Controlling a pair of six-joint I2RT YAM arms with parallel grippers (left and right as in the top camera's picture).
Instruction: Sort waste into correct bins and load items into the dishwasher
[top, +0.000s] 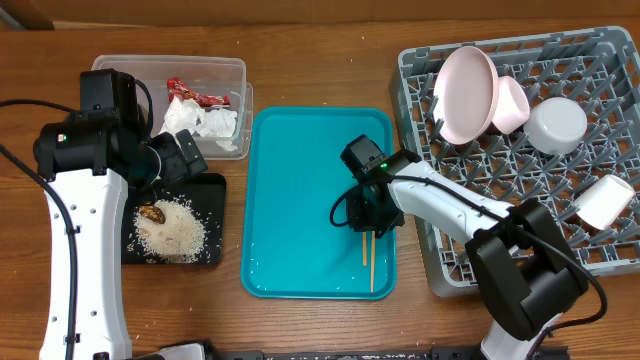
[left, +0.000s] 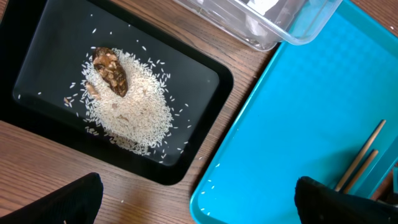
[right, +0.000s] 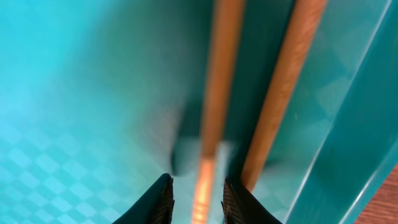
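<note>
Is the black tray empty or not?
Not empty: the black tray holds a heap of rice with a brown scrap on it.

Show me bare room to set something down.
Free: left and middle of the teal tray, between the black tray and the chopsticks. Crowded: its right edge, with the right gripper over the chopsticks, and the top of the rack.

2 chopsticks (top: 368, 258), 1 plate (top: 468, 92), 2 bowls (top: 556, 125), 1 cup (top: 604, 200), 1 wrapper (top: 190, 93)
</note>
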